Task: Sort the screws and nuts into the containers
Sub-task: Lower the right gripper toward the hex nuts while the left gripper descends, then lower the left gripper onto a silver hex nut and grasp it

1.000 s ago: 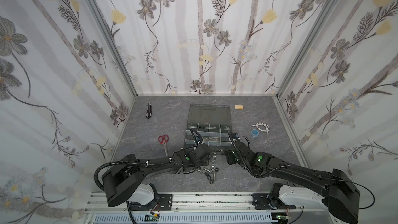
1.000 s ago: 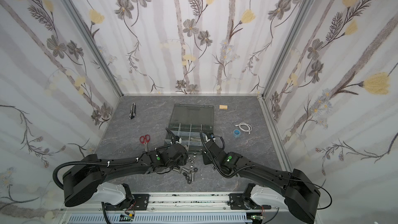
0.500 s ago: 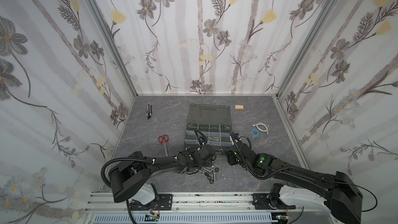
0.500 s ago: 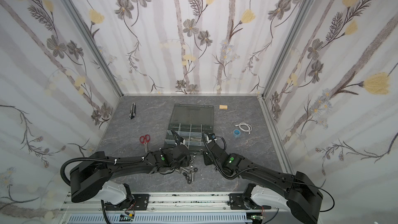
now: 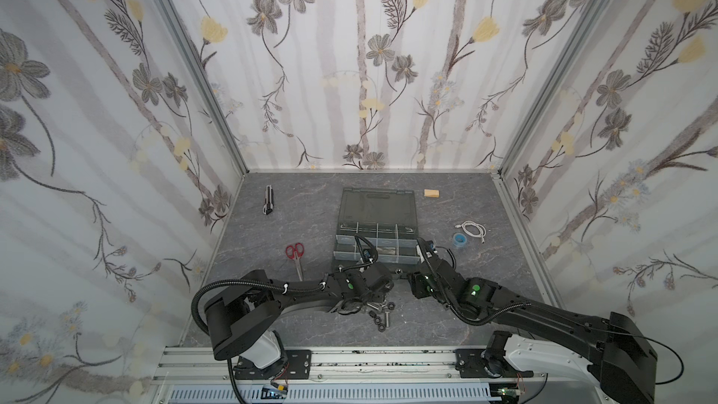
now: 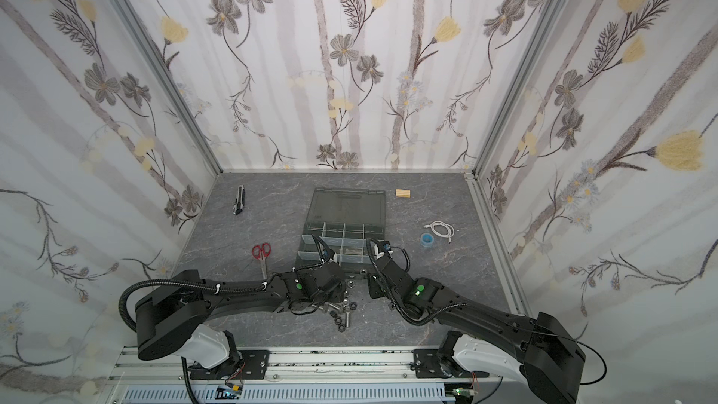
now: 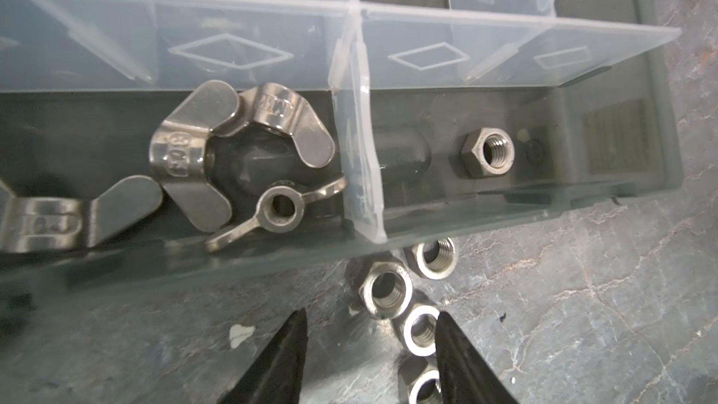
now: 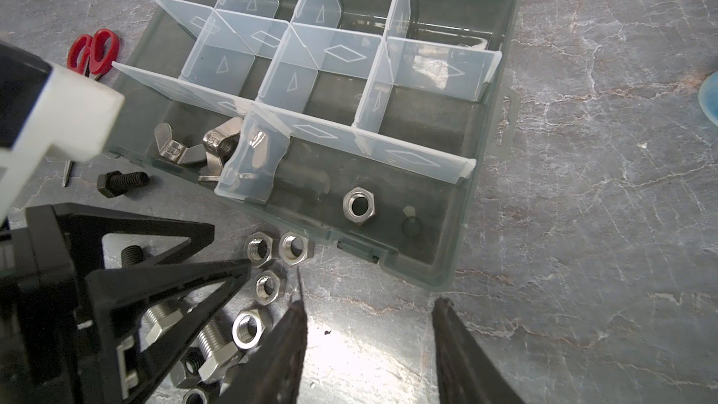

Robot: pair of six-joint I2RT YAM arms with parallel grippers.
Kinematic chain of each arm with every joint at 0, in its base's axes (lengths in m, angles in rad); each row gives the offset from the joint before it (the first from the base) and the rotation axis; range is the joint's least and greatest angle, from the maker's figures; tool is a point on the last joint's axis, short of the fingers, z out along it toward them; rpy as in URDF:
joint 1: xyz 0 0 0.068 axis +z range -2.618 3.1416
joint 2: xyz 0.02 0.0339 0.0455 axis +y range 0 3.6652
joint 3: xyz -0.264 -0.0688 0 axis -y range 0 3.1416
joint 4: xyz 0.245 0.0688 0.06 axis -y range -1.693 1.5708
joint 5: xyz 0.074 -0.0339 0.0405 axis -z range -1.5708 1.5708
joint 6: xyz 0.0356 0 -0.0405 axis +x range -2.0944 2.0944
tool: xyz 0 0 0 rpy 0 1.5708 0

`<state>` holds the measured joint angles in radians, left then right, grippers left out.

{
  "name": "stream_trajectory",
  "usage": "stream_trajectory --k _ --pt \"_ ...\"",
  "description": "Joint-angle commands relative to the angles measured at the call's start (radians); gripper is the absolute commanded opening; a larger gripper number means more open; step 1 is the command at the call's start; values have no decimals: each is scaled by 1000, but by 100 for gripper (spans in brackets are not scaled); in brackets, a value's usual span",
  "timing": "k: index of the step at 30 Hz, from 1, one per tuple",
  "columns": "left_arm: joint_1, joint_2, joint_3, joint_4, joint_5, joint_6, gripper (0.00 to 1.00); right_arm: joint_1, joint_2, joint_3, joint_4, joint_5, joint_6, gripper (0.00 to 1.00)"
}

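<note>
Left tool (image 7: 370,319): jaws parted, nothing clasped, astride a row of loose hex nuts (image 7: 385,294) on the table (image 7: 582,324), just before the front wall of the organizer case (image 8: 472,204); wing nuts (image 7: 202,149) in one front-row compartment, single hex nut (image 7: 487,151) in the next, across a divider; silver screws (image 8: 211,359) heaped under the left arm, black screw (image 8: 122,182) apart, near the case corner. Hex nuts: judged small, stiff, light, smooth-sided, liable to skid or flip; best pinched across two opposite flats. Screws: judged heavier, apt to roll; best taken across the threaded shank. Right tool (image 8: 370,303): jaws parted, empty, over bare table beside the nuts.
</note>
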<state>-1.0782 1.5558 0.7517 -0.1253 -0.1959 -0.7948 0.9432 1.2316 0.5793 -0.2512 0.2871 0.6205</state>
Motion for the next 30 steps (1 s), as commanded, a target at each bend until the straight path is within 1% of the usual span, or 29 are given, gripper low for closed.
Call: stream_trajectory --k 1,19,25,30 --pt "-2 21 19 4 -16 -6 55 1 -3 2 24 15 14 53" --pt "-7 111 53 -2 -34 -11 49 -1 -11 -16 28 16 21 53" --pt "-8 116 51 -10 -49 -16 41 -1 -16 -25 30 18 25 53" --pt "-9 122 52 -22 -61 -11 38 -1 -16 -29 32 19 27 53"
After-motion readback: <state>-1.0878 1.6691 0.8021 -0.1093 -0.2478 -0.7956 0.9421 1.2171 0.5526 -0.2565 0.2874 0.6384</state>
